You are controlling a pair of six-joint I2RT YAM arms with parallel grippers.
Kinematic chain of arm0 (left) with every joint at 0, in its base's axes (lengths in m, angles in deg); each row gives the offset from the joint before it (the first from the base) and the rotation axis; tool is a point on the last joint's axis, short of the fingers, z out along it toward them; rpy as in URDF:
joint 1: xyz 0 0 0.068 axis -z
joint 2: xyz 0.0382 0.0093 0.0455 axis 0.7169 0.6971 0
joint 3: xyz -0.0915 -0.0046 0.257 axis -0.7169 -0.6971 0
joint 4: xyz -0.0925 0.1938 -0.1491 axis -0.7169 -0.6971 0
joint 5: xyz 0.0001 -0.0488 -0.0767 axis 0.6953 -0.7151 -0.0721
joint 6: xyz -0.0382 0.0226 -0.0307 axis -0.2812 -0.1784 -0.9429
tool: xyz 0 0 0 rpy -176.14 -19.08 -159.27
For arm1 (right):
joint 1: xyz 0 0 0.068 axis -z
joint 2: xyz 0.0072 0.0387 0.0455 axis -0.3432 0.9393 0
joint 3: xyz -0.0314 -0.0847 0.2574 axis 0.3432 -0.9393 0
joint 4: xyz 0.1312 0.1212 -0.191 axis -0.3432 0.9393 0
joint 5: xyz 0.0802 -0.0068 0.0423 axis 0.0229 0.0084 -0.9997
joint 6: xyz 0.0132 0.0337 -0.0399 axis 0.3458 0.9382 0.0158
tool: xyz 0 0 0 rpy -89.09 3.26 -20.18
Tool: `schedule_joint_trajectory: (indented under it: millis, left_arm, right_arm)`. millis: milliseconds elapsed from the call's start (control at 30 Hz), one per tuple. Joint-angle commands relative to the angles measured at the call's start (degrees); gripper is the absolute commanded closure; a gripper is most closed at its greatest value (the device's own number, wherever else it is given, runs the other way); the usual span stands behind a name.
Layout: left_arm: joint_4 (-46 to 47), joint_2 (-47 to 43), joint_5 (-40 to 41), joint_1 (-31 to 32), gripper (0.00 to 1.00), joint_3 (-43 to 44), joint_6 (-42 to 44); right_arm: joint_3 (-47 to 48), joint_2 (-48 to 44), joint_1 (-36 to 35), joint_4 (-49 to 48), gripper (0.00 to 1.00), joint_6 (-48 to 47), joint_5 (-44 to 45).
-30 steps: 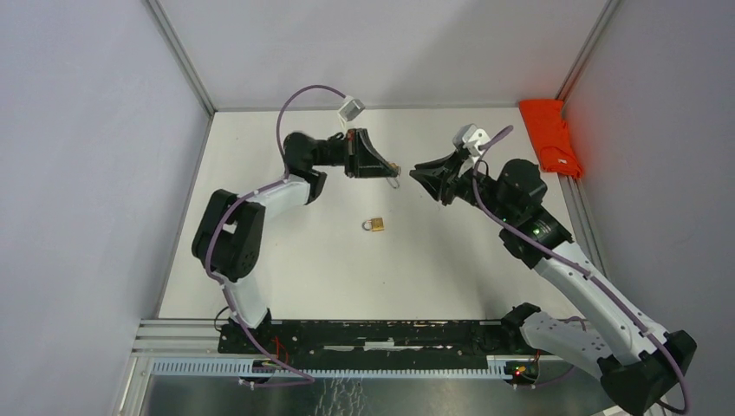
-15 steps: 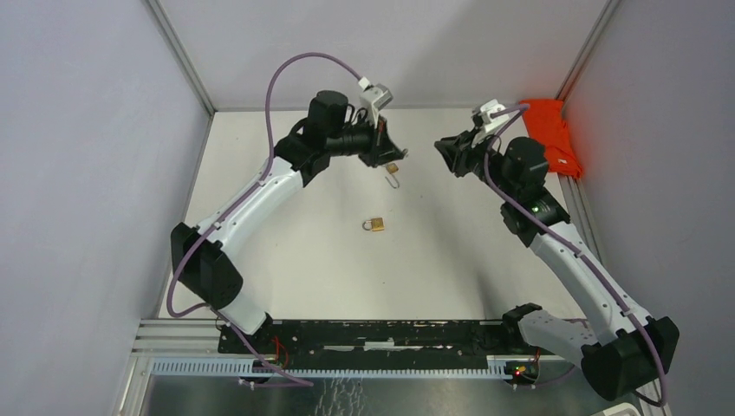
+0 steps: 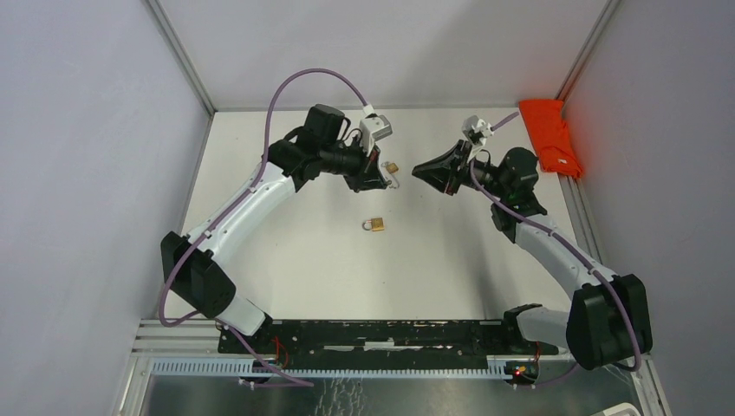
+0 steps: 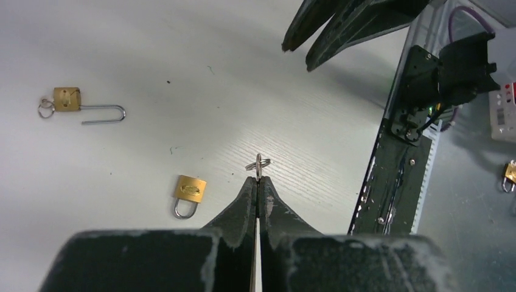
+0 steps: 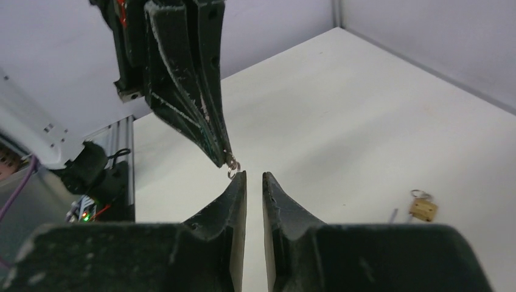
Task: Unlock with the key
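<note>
My left gripper (image 3: 380, 179) (image 4: 256, 180) is shut on a small key; the key's ring (image 4: 258, 164) sticks out past the fingertips. A closed brass padlock (image 3: 374, 224) (image 4: 190, 190) lies on the white table below it. A second brass padlock (image 3: 392, 166) (image 4: 67, 99), with a long open shackle and a ring, lies farther back. My right gripper (image 3: 419, 171) (image 5: 254, 176) is slightly open and empty. It is held in the air facing the left gripper, its fingertips still short of the key ring (image 5: 232, 168).
A red cloth (image 3: 549, 134) lies at the table's back right corner. The black base rail (image 3: 373, 334) runs along the near edge. Grey walls enclose the table on three sides. Another small brass lock (image 4: 510, 173) shows off the table beyond the rail.
My left gripper has come down and nearer with the key. My right gripper has swung left and lower, but the two tips are still a clear gap apart. Both padlocks lie unmoved.
</note>
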Motion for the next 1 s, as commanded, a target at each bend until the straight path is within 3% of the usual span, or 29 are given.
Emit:
schedule_joint_trajectory:
  millis: [0, 233, 400, 967]
  left_arm:
    - [-3.34, -1.62, -5.93, 0.12, 0.98, 2.72, 5.59]
    - [-3.34, -1.83, -9.08, 0.21, 0.98, 2.55, 6.0]
    - [-2.91, -1.98, -10.33, 0.29, 0.98, 2.55, 6.04]
    - [-0.9, -4.02, -12.19, 0.4, 0.98, 0.54, 6.07]
  right_arm:
    - [-1.27, -0.11, -0.42, -10.59, 0.81, 2.17, -7.47]
    - [-0.66, 1.2, -3.41, -12.75, 0.83, 2.51, -8.5]
    - [-0.56, 2.26, -6.92, -8.73, 0.85, -1.67, -7.45]
    - [0.47, 5.23, -7.49, -10.26, 0.88, -1.12, -7.0]
